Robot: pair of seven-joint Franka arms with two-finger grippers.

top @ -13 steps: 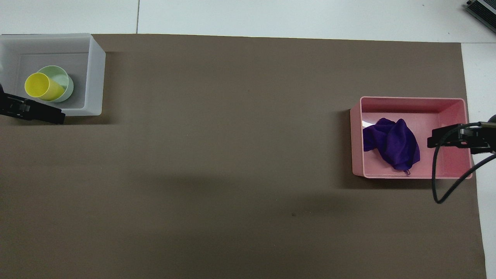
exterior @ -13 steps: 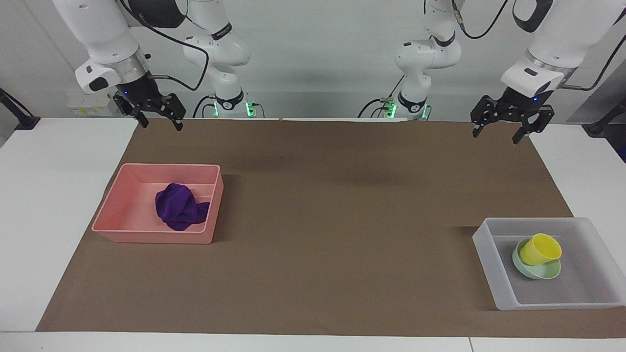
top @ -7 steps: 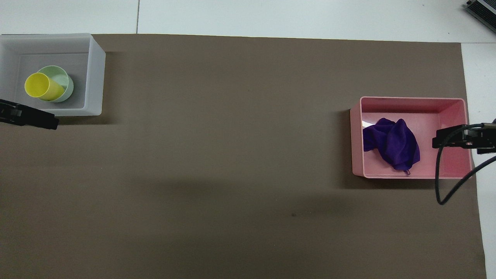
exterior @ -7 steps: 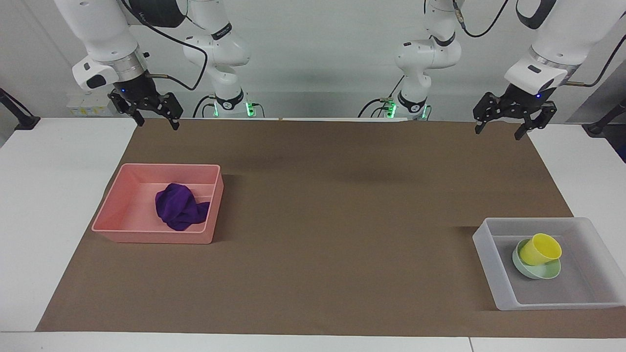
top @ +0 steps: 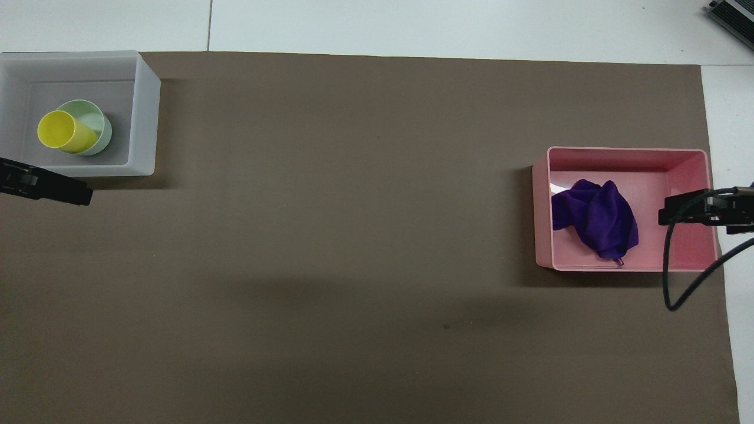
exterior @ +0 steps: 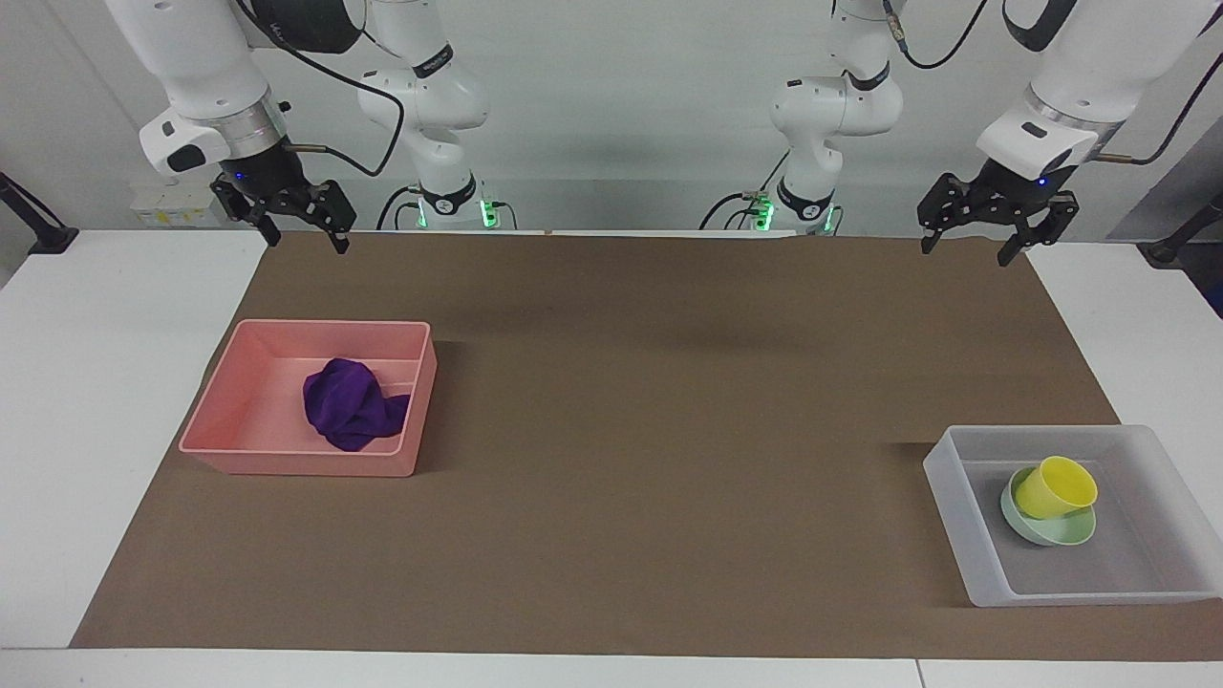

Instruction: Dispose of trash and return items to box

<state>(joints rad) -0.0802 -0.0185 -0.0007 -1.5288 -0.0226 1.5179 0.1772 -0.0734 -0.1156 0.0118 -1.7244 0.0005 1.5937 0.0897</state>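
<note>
A: Both grippers have barely moved since a second ago; nothing else has shifted.

B: Where do they hang?

A: Left gripper [exterior: 972,242] is over the mat at its own end, right gripper [exterior: 303,229] likewise at its end. Fingers on both are spread open, empty.

B: Any risk from here?

A: Little, I judge. The cup [exterior: 1055,486] leans tilted in the bowl [exterior: 1049,526]; a knock to the box [exterior: 955,511] could roll it out.

B: Contents?

A: Box at the left arm's end holds bowl and cup. The pink tray [exterior: 239,411], at the right arm's end, holds the rag [exterior: 349,403]. Task looks done.
</note>
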